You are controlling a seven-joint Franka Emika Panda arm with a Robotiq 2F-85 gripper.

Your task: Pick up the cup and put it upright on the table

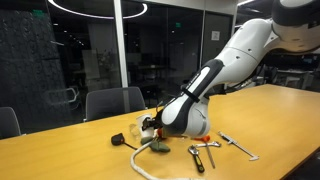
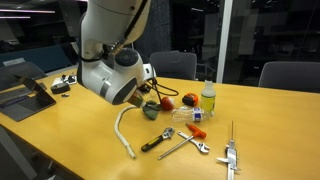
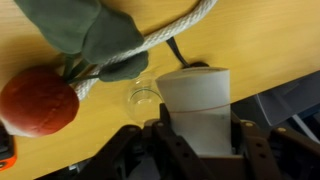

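In the wrist view the white tapered cup (image 3: 195, 100) sits between the two dark fingers of my gripper (image 3: 200, 138), which are closed against its sides. The cup is close above the light-brown wooden table (image 3: 250, 40); I cannot tell whether it touches the top. In both exterior views the gripper (image 1: 150, 127) (image 2: 150, 93) is low over the table (image 1: 60, 150) (image 2: 270, 120), and in the second the arm hides most of the cup.
A small clear glass (image 3: 145, 97), a red fruit (image 3: 38, 100), a green cloth (image 3: 90, 35) and a white rope (image 3: 175, 28) lie right beside the cup. Wrenches and a caliper, a bottle (image 2: 208, 98), a tablet (image 2: 25, 95) and chairs (image 1: 113, 102) surround.
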